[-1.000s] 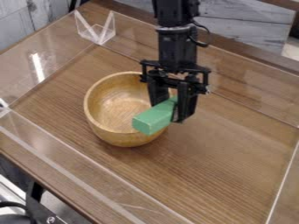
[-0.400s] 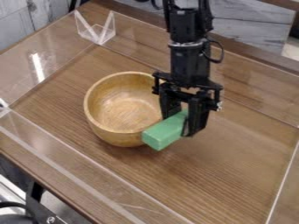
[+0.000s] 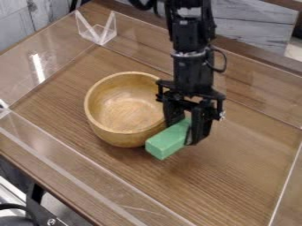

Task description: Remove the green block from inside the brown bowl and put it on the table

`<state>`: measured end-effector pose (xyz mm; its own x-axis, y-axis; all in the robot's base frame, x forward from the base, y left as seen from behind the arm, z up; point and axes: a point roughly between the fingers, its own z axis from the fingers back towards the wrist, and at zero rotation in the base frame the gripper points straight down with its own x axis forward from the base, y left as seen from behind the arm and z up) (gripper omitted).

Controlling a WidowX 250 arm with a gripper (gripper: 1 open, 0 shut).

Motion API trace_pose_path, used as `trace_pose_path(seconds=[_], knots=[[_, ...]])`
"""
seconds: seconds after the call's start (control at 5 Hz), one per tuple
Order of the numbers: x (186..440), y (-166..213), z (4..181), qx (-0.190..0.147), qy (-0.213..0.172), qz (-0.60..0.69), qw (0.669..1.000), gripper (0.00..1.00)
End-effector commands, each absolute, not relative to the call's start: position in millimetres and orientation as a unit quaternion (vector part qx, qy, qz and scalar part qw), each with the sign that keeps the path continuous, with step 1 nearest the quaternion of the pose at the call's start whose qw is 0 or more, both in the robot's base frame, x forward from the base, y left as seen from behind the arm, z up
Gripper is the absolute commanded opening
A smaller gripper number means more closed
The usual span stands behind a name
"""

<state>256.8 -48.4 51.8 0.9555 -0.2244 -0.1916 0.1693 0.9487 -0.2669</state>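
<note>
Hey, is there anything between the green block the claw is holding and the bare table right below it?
Nothing visible. The claw holds the green block just outside the brown bowl, low over bare table.

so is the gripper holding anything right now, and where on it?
Yes. The gripper is shut on the green block, pinching its upper right end; the lower left end sticks out free, beside the brown bowl.

block (image 3: 168, 141) right of bowl (image 3: 123, 108), held just over table (image 3: 224, 190)
</note>
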Motion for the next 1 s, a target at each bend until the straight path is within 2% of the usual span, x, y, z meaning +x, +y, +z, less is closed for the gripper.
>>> trace_pose_path(seconds=[0.0, 0.8], knots=[[262, -52, 56.1, -0.123, 0.085, -0.107, 0.983, 0.0], [260, -55, 41.7, -0.125, 0.085, -0.112, 0.982, 0.0]])
